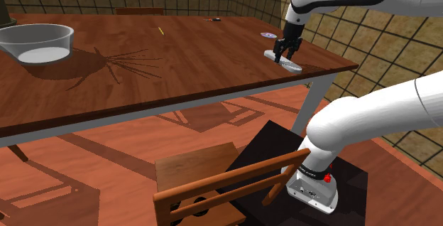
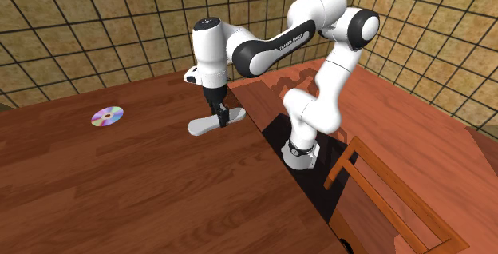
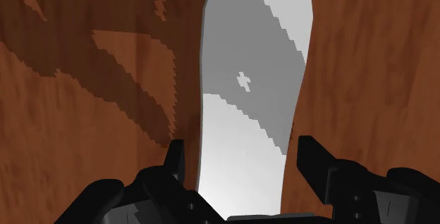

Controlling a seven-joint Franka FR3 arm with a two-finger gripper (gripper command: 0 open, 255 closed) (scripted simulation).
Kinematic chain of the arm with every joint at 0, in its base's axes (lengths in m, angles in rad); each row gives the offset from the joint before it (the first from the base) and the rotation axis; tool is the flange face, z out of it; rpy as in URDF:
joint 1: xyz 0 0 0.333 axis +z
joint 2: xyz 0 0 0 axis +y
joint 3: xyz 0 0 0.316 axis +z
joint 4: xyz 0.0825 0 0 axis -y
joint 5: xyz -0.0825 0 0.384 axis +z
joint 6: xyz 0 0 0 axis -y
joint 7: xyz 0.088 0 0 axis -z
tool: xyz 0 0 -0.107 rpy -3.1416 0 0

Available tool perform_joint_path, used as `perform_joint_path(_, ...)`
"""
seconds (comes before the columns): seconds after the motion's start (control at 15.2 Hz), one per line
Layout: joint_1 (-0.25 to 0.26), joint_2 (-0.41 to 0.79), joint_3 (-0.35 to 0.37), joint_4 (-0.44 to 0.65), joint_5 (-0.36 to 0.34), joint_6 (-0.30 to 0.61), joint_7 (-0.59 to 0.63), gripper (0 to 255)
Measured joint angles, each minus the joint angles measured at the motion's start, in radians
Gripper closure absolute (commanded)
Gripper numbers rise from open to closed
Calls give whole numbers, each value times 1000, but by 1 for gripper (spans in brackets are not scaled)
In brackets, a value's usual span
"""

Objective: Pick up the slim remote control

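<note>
Remote: the slim white-grey remote control lies flat on the wooden table, near the edge closest to the stand. In the wrist view it runs lengthwise between my fingers.
Gripper: the black gripper is parted a little wider than the remote, with one finger along each long side and a thin gap at both. I have hold of nothing.
Risk: if I close off the remote's middle, I judge the long body could tip or swivel on the lift. Its narrow, smooth sides may slip, and an uneven touch could push it towards the table edge.
Arm: it reaches out from the stand over the table, with the hand pointing straight down above the remote.
Nearby: a shiny disc lies well apart.
</note>
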Motion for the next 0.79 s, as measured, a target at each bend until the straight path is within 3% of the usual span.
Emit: perform_joint_path(0.79, 11, 10, 25, 153, 22, -146, -7, 255)
